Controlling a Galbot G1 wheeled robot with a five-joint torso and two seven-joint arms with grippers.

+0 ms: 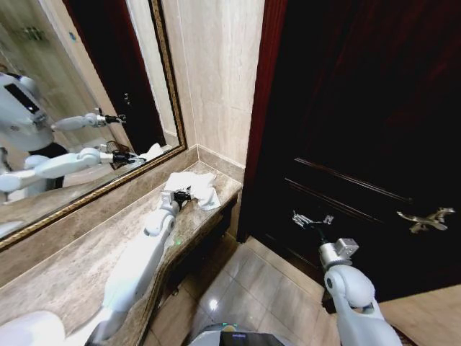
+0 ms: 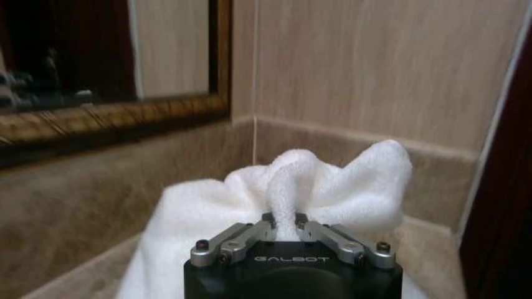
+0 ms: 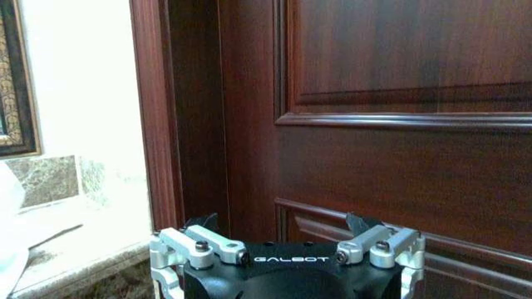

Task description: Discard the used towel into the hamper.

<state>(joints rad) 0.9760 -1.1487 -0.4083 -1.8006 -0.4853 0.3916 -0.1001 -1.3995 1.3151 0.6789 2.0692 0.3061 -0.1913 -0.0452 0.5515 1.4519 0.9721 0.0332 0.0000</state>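
Left wrist view: left tool (image 2: 283,225) is seen closed down narrow on a raised fold of the white towel (image 2: 332,187), fingertips (image 2: 268,219) pinched into the cloth. Lower part of the towel is cut off by the tool body and the frame edge.

Head view: left arm is stretched out along the marble tabletop (image 1: 79,267), left tool (image 1: 182,195) sitting at the towel (image 1: 198,189), which lies crumpled at the far end of the tabletop, close to the corner where the mirror (image 1: 79,108) wall meets the beige side wall. Contact between tool and cloth is too small to be resolved here. Arms and towel are also seen reflected in the mirror.

Right tool (image 1: 311,220) is held in the air in front of the dark wood door (image 1: 360,108), well apart from the towel, nothing in it. In the right wrist view the right tool (image 3: 283,223) is spread wide, fingertips (image 3: 202,222) dark and partly hard to separate from the door panel (image 3: 399,75) behind. A door handle (image 1: 426,218) is visible near the right edge of the head view.

Floor tiles (image 1: 252,288) below the tabletop edge are partly hidden by the arms.
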